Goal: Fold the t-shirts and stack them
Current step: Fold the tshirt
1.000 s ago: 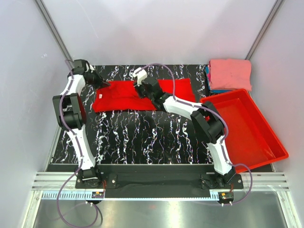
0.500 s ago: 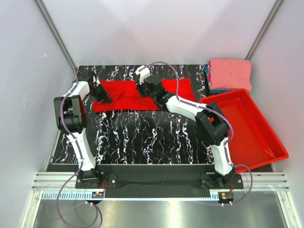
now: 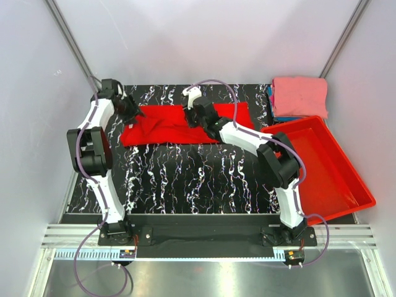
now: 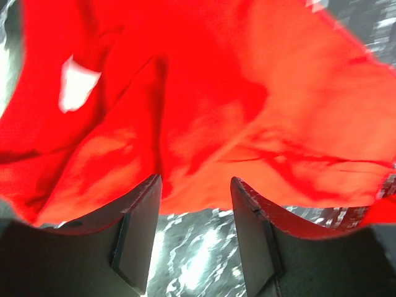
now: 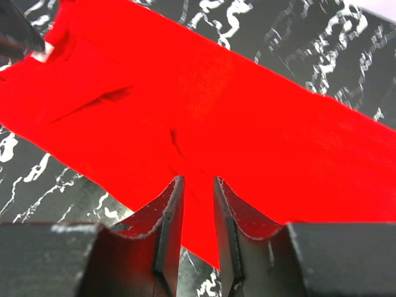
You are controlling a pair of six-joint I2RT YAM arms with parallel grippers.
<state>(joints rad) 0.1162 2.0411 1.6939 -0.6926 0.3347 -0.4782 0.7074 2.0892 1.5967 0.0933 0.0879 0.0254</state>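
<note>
Pulling the red t-shirt (image 3: 161,130) with only the right tool (image 5: 198,180) pinching its edge, left tool (image 4: 196,182) released, could drag the fold crooked.

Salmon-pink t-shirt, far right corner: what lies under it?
Blue cloth shows at the edges of the salmon-pink t-shirt; how many blue pieces lie beneath is covered.

Bright, even light from above fills the top view, with only faint shadows and pale glare on the metal strip (image 3: 204,275) at the bottom. The left wrist view is blurred, the red t-shirt (image 4: 247,111) oversaturated; the right wrist view is sharper, its near fingers (image 5: 170,229) dark.
</note>
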